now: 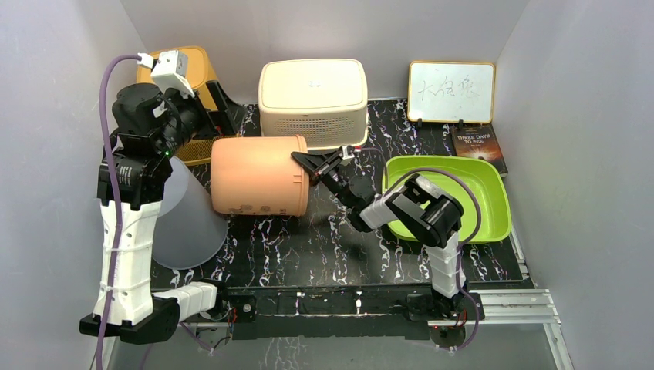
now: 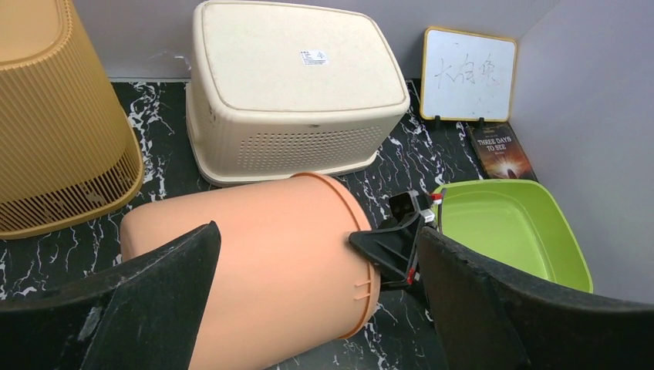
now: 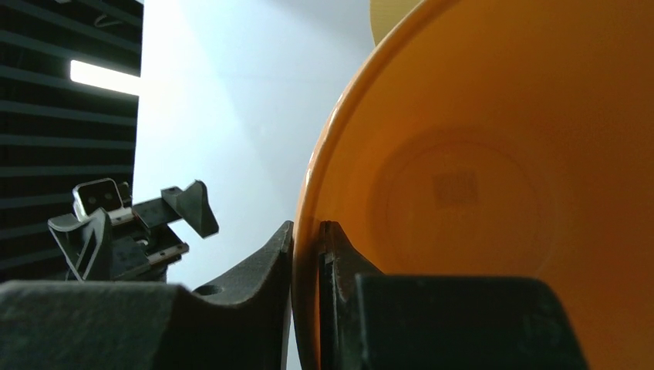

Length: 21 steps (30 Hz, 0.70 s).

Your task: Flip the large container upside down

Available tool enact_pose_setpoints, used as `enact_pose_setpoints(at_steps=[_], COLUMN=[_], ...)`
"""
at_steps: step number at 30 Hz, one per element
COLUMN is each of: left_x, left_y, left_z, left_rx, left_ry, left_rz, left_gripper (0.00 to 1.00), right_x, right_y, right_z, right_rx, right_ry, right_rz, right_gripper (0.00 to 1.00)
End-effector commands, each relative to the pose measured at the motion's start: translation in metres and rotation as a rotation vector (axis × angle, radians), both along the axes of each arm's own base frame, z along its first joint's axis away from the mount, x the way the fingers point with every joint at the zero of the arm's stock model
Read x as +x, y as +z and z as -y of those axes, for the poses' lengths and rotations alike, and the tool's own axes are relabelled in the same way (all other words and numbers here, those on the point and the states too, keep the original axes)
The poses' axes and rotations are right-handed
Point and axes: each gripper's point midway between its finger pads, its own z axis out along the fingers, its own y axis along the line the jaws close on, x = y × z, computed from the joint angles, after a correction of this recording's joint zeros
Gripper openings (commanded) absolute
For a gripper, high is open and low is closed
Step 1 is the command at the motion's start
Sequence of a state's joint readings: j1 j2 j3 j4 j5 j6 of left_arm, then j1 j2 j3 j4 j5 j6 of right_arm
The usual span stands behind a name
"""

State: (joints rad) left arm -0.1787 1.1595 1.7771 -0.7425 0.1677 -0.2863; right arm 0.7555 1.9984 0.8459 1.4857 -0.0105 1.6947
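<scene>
The large container (image 1: pixel 258 176) is a salmon-orange bucket held sideways over the black marbled table, with its open mouth facing right. It also shows in the left wrist view (image 2: pixel 254 262). My right gripper (image 1: pixel 306 163) is shut on the bucket's rim, one finger inside and one outside, as the right wrist view shows (image 3: pixel 307 227). The bucket's inside (image 3: pixel 478 193) fills the right half of that view. My left gripper (image 1: pixel 199 127) is open and empty, held above the bucket's closed end, with its jaws spread wide over the bucket body (image 2: pixel 318 231) and not touching it.
An upturned cream basket (image 1: pixel 312 92) stands behind the bucket, and a yellow slatted basket (image 1: pixel 185 65) is at the back left. A green tub (image 1: pixel 463 196) sits to the right. A whiteboard (image 1: pixel 451 91) and a book (image 1: pixel 478 146) are at the back right. A pale grey bucket (image 1: pixel 185 220) is at the front left.
</scene>
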Motion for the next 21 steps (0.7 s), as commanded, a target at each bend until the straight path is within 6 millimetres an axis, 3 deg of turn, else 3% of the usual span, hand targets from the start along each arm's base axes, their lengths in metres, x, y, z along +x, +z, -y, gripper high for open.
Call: enact_pose_setpoints(at_steps=[1, 5, 9, 14, 21], left_x=[-0.003, -0.003, -0.005, -0.004, 0.001], left_y=[0.018, 0.015, 0.011, 0.01, -0.006], left_z=[-0.001, -0.003, -0.006, -0.007, -0.001], left_rx=[0.01, 0.018, 0.034, 0.038, 0.017], left_ry=[-0.002, 0.002, 0.012, 0.017, -0.001], left_rz=[0.046, 0.038, 0.03, 0.037, 0.011], left_gripper=[0.98, 0.98, 0.98, 0.98, 0.98], right_x=[-0.042, -0.027, -0.011, 0.006, 0.009], right_y=[0.091, 0.047, 0.003, -0.013, -0.055], right_z=[0.015, 0.013, 0.037, 0.087, 0.111], right_rx=[0.317, 0.305, 0.217, 0.1, -0.036], right_ry=[0.08, 0.079, 0.011, -0.056, -0.05], right_rz=[0.246, 0.099, 0.009, 0.033, -0.005], right_gripper=[0.0, 0.0, 0.0, 0.0, 0.1])
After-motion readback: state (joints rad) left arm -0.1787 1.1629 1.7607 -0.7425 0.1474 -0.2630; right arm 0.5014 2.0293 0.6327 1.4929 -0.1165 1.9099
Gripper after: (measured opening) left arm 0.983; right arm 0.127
